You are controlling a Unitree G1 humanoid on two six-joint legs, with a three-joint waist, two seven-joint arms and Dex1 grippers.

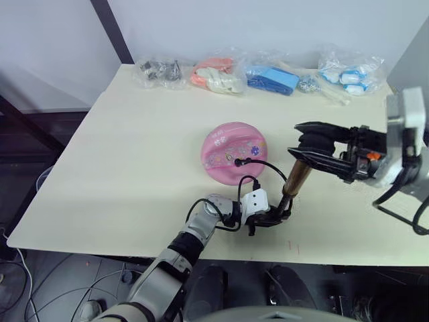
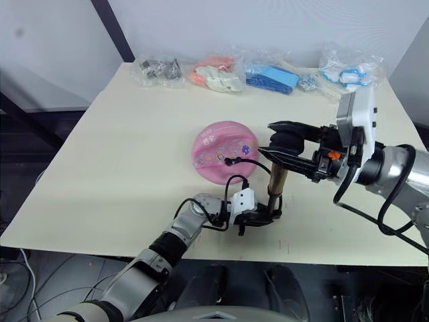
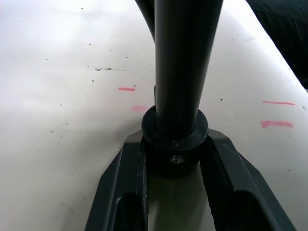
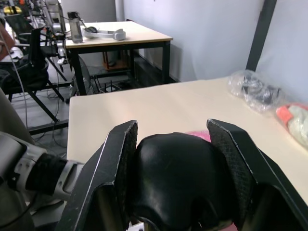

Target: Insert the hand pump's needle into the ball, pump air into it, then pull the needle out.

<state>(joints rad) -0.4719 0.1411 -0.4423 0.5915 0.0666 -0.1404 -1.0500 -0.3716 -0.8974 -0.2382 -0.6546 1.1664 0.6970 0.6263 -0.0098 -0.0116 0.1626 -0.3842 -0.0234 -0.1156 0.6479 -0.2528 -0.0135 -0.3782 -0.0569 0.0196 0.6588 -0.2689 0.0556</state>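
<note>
Pump [image 1: 295, 180] stands gripped between left tool [image 1: 268, 218] below and right tool [image 1: 315, 149] above.

Bright, even overhead light; soft shadows on the table [image 1: 134, 168]; the left wrist close-up looks slightly blurred.

A: Lab or robotics workroom, not a home. Plain cream counter [image 1: 134, 168] against a bare white wall [image 1: 268, 27], dark metal frame post [image 1: 110, 30] rising behind it.

B: Evidence?

A: Clear bags of small parts [image 1: 161, 72] lined up along the counter's far edge, loose cables on the floor [image 1: 40, 282] below its near corner. Beyond the counter, a second desk [image 4: 120, 36] with a bottle [image 4: 75, 26], plus chairs [image 4: 29, 62].
</note>
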